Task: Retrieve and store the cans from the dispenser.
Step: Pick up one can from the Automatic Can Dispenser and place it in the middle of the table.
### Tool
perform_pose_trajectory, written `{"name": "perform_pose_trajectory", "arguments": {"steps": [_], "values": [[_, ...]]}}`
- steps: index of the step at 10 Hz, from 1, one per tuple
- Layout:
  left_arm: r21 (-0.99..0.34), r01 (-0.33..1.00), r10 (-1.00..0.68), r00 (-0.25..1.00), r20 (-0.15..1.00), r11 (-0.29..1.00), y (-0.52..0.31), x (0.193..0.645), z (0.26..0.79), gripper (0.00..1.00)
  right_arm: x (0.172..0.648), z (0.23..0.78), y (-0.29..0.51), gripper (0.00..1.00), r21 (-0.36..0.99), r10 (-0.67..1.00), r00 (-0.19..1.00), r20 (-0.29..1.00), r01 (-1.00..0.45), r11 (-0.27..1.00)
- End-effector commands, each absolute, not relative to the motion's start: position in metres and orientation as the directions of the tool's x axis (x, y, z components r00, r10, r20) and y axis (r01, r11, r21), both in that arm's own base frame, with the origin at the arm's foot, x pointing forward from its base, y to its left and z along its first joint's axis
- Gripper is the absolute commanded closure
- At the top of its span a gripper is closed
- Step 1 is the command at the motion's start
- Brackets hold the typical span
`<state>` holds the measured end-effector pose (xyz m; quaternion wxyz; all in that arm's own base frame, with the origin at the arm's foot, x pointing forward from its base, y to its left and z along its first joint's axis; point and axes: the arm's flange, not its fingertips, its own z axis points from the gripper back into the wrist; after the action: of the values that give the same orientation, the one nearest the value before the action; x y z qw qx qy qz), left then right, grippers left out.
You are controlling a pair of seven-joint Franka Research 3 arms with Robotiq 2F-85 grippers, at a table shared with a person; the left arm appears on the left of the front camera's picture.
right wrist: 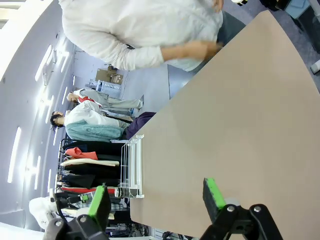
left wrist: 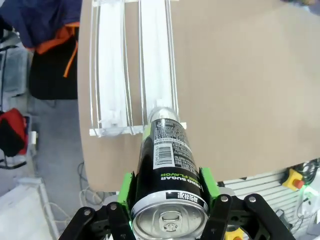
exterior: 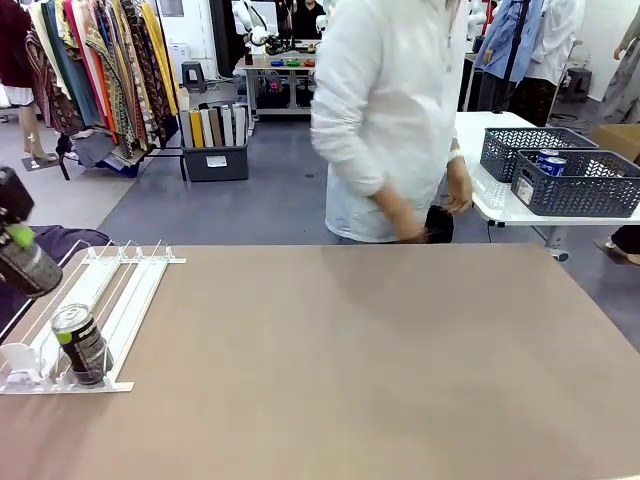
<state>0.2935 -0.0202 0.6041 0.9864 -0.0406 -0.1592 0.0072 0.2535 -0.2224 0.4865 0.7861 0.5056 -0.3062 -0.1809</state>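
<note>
My left gripper (left wrist: 167, 189) is shut on a black can with green marks (left wrist: 167, 160), its green pads (left wrist: 207, 184) pressing both sides and the silver top facing the camera. In the front view that gripper (exterior: 20, 243) hangs at the far left edge, holding the can (exterior: 32, 270) tilted above the dispenser (exterior: 125, 290). A second black can (exterior: 80, 345) stands at the near end stop of the white rack. My right gripper (right wrist: 156, 197) is open over the table with nothing between its fingers. The rack (right wrist: 131, 167) and its can (right wrist: 122, 191) lie beyond it.
A person in a white shirt stands at the table's far edge. Dark lattice baskets (exterior: 590, 195) sit on a white side table at the right, blue cans (exterior: 548, 162) inside one. The brown tabletop (exterior: 380, 360) stretches right of the rack.
</note>
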Motion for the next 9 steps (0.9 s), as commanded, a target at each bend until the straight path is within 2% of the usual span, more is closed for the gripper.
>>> {"name": "perform_pose_trajectory", "arguments": {"steps": [1,3,4,7,9], "values": [[-0.175,0.007,0.054,0.938,0.344,0.984,-0.003,0.295,0.604,1.0,0.256,0.488,-0.223,0.0,0.908,-0.599,0.733,0.321,-0.059,0.414],[-0.216,-0.013,0.08,0.949,0.304,0.976,0.006,0.303,0.598,1.0,0.256,0.488,-0.223,0.0,0.908,-0.599,0.733,0.321,-0.059,0.414],[-0.151,-0.021,0.07,0.943,0.326,0.988,-0.002,0.291,0.608,1.0,0.256,0.488,-0.223,0.0,0.908,-0.599,0.733,0.321,-0.059,0.414],[-0.151,-0.021,0.07,0.943,0.326,0.988,-0.002,0.291,0.608,1.0,0.256,0.488,-0.223,0.0,0.908,-0.599,0.733,0.321,-0.059,0.414],[-0.219,0.004,0.061,0.955,0.291,0.976,-0.017,0.301,0.594,1.0,0.256,0.488,-0.223,0.0,0.908,-0.599,0.733,0.321,-0.059,0.414]]}}
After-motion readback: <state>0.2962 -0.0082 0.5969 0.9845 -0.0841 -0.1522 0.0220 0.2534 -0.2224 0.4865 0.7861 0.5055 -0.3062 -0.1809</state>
